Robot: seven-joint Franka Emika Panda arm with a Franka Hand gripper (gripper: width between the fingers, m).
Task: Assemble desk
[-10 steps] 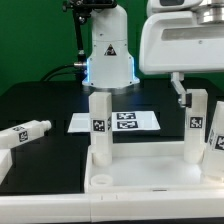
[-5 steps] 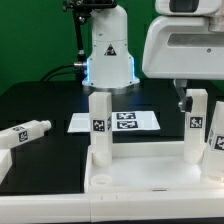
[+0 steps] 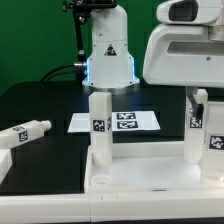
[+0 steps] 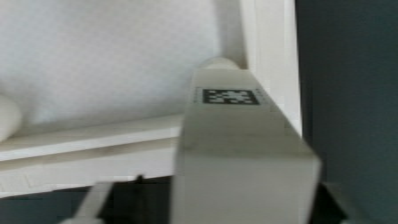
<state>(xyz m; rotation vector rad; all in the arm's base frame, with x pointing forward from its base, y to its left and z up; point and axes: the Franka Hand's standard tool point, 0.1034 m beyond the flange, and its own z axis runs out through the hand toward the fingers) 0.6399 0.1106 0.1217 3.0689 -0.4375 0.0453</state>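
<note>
The desk top (image 3: 150,180) is a wide, flat slab of smooth white plastic with a raised rim. It lies low in the exterior view, from about 6 o'clock round to 4 o'clock. Two chunky square-section legs stand upright on it. The first leg (image 3: 100,125) is at its 9 o'clock end and the second leg (image 3: 197,125) is toward 3 o'clock, each with a small black-and-white square tag on its face. Just beside the second leg, a tagged block (image 3: 215,140) is cut off by the picture's edge. A loose leg (image 3: 25,132) lies on its side well apart from the desk, out at 9 o'clock.

The wrist view is filled by a close leg (image 4: 240,150), matte white with crisp corners and a tag near its end. It stands against the desk top (image 4: 107,60), just inside the rim.

The bulky white gripper (image 3: 188,90) hangs at 2 o'clock, right over the tagged block at the picture's edge. Its fingers are about half open, but I cannot tell whether they are closing. There is open room between the two upright legs, and over the table around the loose leg.

The table (image 3: 40,105) is matte black. The marker board (image 3: 115,121) lies flat behind the desk near the centre, in front of the robot base (image 3: 108,50) at 12 o'clock. A green backdrop (image 3: 30,40) closes the room.
</note>
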